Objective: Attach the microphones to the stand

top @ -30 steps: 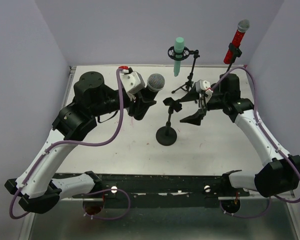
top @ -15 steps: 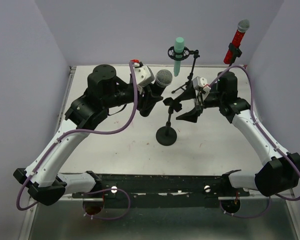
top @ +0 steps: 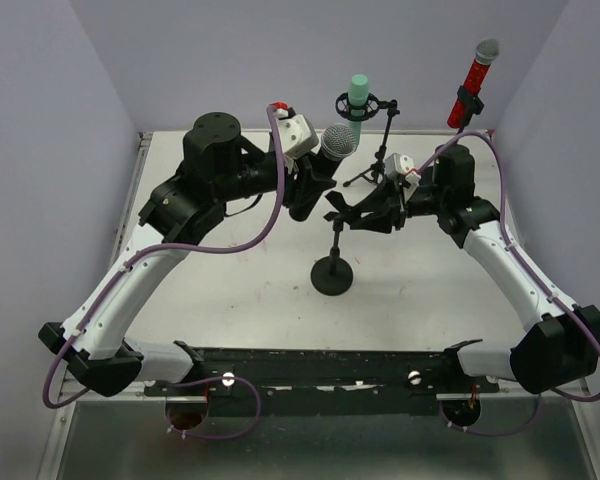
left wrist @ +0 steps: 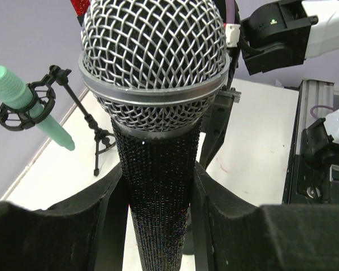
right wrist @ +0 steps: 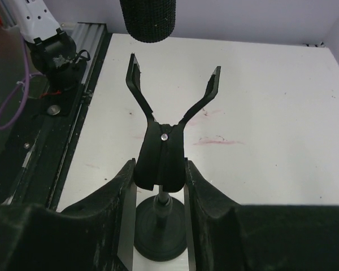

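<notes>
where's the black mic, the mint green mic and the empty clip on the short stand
black mic (left wrist: pixel 152 68): left wrist view, on its grey mesh head
mint-green mic (top: pixel 358 95): top external view, on its upper body
stand clip (right wrist: pixel 161 155): right wrist view, on the clip's lower body, below the fork

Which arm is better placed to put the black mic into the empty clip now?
Left. The left gripper holds the mic, its tail close to the open clip. The right gripper is shut on the clip, steadying it.

Lilac walls (top: pixel 230 60), white table (top: pixel 250 295).
</notes>
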Action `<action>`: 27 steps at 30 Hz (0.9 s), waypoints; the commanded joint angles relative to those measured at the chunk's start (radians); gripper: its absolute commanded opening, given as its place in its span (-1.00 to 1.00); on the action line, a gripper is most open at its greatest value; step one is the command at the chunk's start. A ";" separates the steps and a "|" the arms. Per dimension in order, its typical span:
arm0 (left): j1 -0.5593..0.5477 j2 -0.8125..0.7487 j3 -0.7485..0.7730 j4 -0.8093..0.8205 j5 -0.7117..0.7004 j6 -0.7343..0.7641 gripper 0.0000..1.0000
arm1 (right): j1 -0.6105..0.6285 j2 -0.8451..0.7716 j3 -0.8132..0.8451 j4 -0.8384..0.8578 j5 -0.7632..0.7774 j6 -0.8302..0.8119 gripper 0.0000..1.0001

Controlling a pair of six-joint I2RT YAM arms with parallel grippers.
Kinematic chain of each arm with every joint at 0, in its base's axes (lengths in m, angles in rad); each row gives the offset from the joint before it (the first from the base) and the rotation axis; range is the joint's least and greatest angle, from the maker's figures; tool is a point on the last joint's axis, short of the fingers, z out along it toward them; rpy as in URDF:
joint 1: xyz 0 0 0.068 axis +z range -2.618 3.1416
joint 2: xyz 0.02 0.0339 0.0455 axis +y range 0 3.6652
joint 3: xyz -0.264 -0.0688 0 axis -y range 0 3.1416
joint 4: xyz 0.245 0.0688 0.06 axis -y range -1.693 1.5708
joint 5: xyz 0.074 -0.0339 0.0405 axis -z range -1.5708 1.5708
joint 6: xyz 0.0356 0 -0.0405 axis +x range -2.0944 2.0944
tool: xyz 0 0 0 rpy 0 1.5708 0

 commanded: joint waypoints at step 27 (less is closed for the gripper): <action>-0.026 0.299 0.189 -0.188 0.123 0.080 -1.00 | 0.009 -0.017 -0.026 0.010 -0.013 0.013 -0.81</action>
